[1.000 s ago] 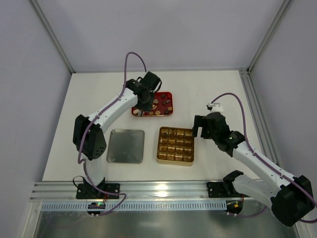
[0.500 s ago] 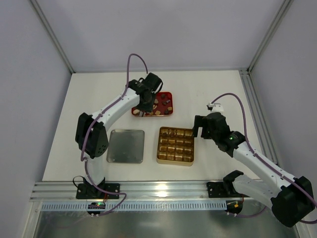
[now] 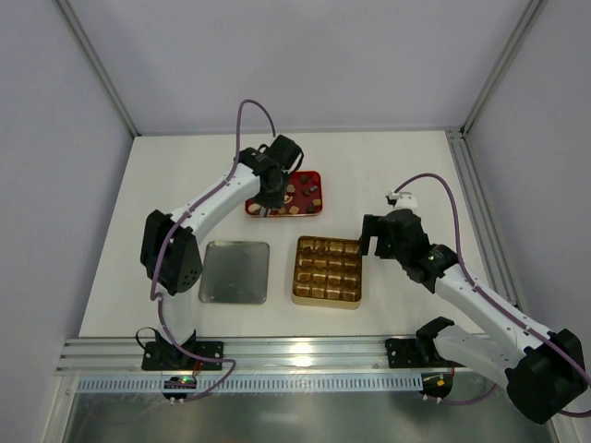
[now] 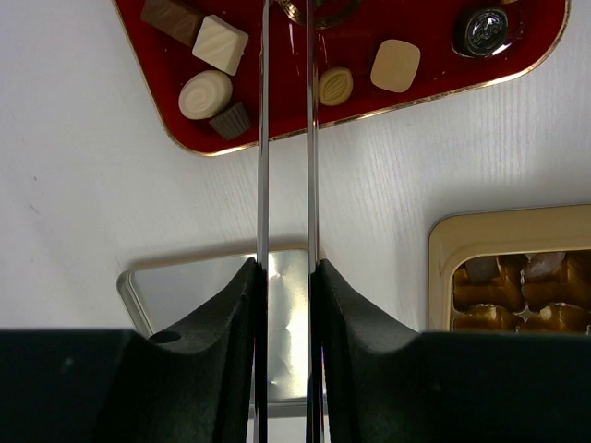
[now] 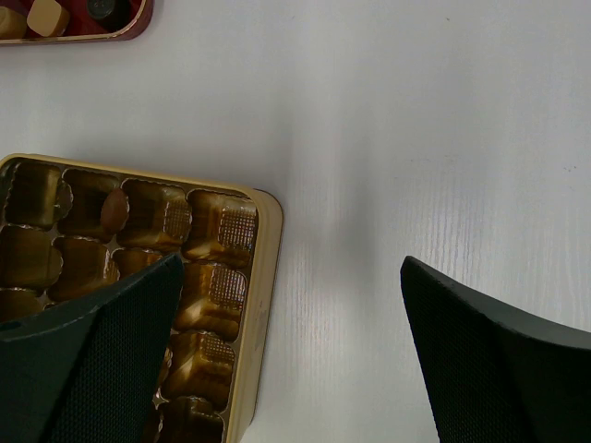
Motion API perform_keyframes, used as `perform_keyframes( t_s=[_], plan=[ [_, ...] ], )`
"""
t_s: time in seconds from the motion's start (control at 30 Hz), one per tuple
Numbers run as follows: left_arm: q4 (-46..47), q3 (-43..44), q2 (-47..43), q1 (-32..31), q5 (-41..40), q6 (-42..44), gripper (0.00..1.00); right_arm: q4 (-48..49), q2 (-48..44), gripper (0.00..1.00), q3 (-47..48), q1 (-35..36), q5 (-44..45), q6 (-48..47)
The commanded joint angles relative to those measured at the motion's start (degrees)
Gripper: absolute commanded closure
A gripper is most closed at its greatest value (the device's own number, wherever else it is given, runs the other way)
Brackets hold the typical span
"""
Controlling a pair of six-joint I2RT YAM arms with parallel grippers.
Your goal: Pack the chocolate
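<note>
Lately, only a small shift has been registered: the left arm's elbow was swung slightly inward over the past second, and the left claw was closed a little in the last half-second. The left claw is held over the near-left part of the tray. Its fingers are set narrow, with a thin gap between them. The tips are cut off by the frame edge, so it cannot be told whether a piece is pinched.

The right claw has not been moved. It is spread wide above the bench, just beside the right rim of the tin.

Most of the chocolate is found loose in the tray. A few pieces are already seated in cells of the tin, while most cells are unfilled. The lid lies apart, left of the tin.

The closing is judged to mark a pick in hand, and packing is judged to be at an early stage.
</note>
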Motion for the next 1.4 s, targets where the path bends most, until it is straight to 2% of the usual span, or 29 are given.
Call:
perform_keyframes(
  t_s=[0.0, 0.37, 0.87, 1.1, 1.37],
  plan=[
    [-0.82, 3.45, -4.61, 0.22, 1.07, -0.26, 0.83, 0.73, -1.37, 0.00, 0.10, 0.05, 1.14, -0.04],
    [-3.99, 4.15, -12.25, -2.41, 6.78, -2.29, 0.87, 1.17, -0.93, 0.00, 0.45, 0.05, 1.23, 0.57],
    [-3.28, -1.30, -16.92, -20.95, 7.14, -9.31, 0.87, -4.72, -4.26, 0.00, 5.37, 0.05, 6.24, 1.27],
    [-2.32, -5.15, -17.09, -26.31, 6.70, -12.48, 0.86, -6.39, -5.14, 0.00, 5.55, -0.03, 7.38, 1.28],
    [-1.70, -8.15, -18.06, -27.29, 6.70, -13.54, 0.85, -6.22, -4.89, 0.01, 4.84, -0.03, 7.03, 1.36]
  ],
)
